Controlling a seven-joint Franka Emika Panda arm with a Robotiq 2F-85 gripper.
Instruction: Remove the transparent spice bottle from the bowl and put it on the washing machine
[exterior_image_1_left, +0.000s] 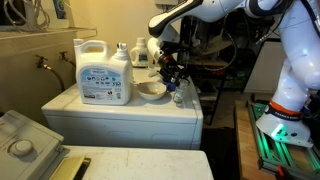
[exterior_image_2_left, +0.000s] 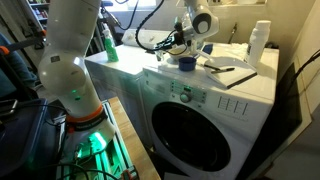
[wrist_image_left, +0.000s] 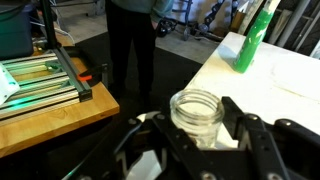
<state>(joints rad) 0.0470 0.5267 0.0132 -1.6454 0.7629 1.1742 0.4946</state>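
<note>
The transparent spice bottle (wrist_image_left: 196, 113) is a small clear jar with an open mouth, standing upright between my gripper's (wrist_image_left: 200, 125) two black fingers in the wrist view. The fingers press on both of its sides. In an exterior view the gripper (exterior_image_1_left: 172, 76) hangs just to the right of the tan bowl (exterior_image_1_left: 152, 91), over the white washing machine's top (exterior_image_1_left: 120, 108) near its edge. The other exterior view shows the gripper (exterior_image_2_left: 186, 46) low over the washing machine (exterior_image_2_left: 215, 95). The bowl is partly hidden there.
A big white detergent jug (exterior_image_1_left: 104, 72) stands to the left of the bowl. A blue cup (exterior_image_2_left: 186, 63) sits under the gripper. A green bottle (wrist_image_left: 252, 40) stands on the neighbouring white top. A white bottle (exterior_image_2_left: 260, 41) and papers (exterior_image_2_left: 232, 72) lie further along.
</note>
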